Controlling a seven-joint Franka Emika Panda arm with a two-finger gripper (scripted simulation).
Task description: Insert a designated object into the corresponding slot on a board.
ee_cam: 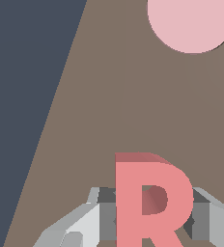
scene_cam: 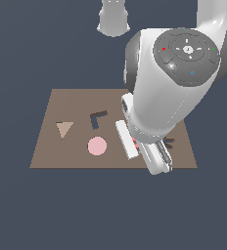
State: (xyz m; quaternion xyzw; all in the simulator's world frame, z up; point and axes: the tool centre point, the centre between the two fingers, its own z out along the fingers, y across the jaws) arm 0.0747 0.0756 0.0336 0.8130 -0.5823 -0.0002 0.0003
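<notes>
Since pink-red R [ee_cam: 152, 202] sits between fingers [ee_cam: 87, 224], gripper [scene_cam: 146, 146] looks clamped on it, lower right of exterior frame over board [scene_cam: 61, 105]. Guessing light, stiff, slick plastic; pinch flat sides. Slot hidden.

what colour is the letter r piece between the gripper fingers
Pink-red; the R piece shows best in the wrist view.

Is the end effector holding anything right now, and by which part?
Apparently yes: the end effector flanks the flat pink-red letter R piece at its lower sides; contact itself isn't clearly visible.
</notes>
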